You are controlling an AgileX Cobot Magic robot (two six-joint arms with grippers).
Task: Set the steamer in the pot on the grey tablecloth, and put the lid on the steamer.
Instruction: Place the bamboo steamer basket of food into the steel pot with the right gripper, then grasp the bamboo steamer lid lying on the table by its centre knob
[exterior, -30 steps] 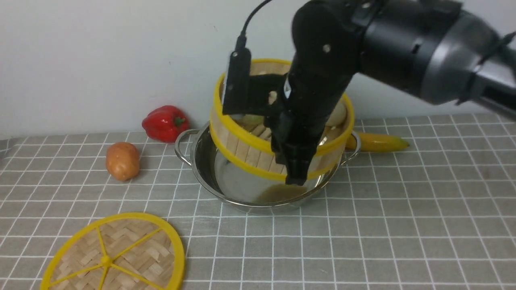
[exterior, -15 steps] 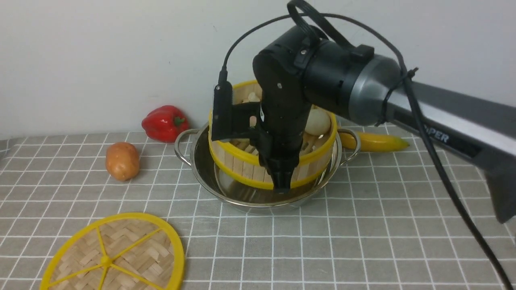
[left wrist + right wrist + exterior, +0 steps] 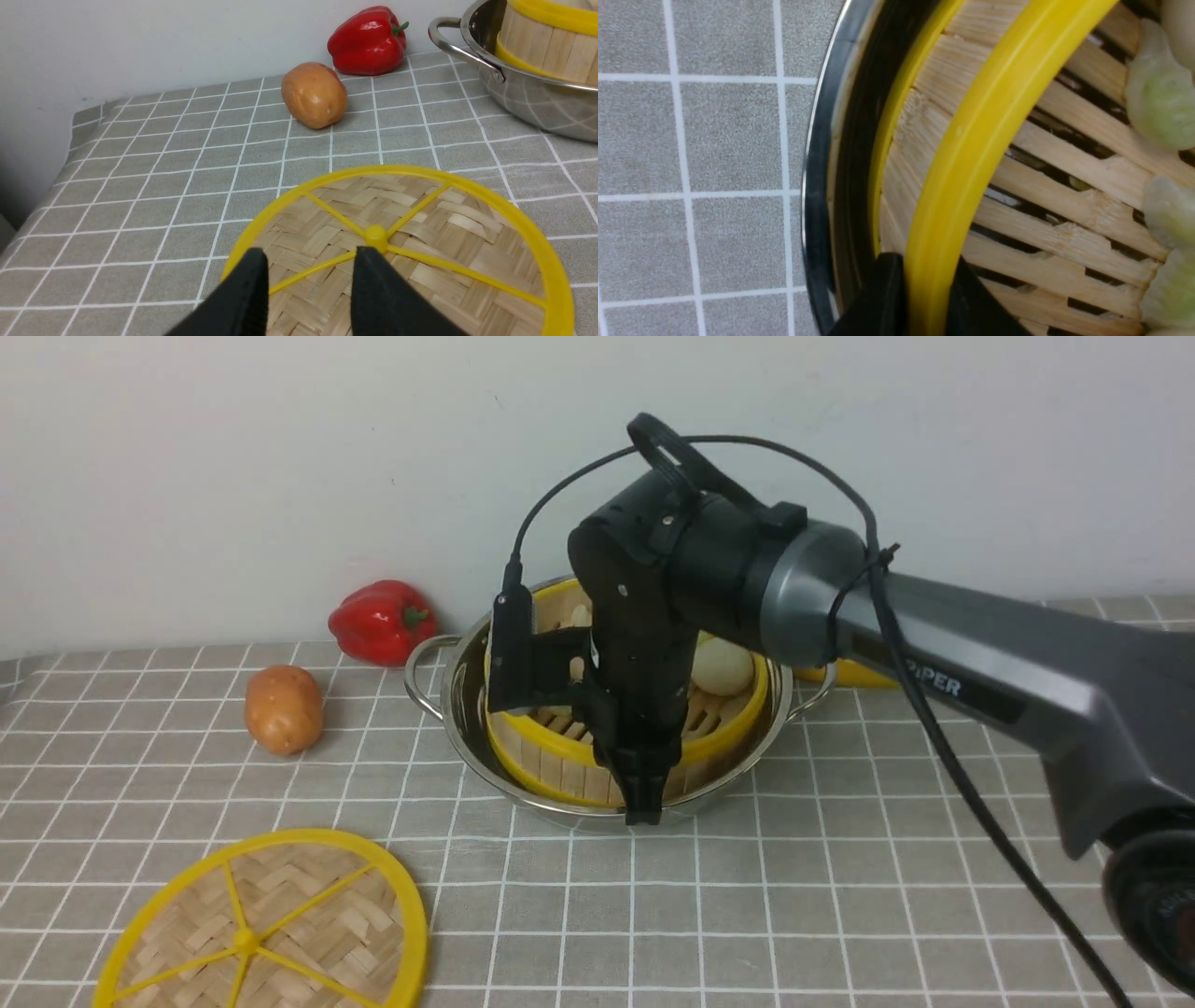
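Pinching the steamer (image 3: 551, 765) by its near wall, the right gripper (image 3: 642, 803) has one finger inside the yellow rim and one outside, a hold that suits lowering the basket level. The steamer sits inside the pot (image 3: 457, 728) on the grey tablecloth (image 3: 887, 859), though I can't quite tell if it's fully seated. The left gripper (image 3: 310, 261) waits short of the lid (image 3: 308, 915) with jaws part open, apparently ready to take it.
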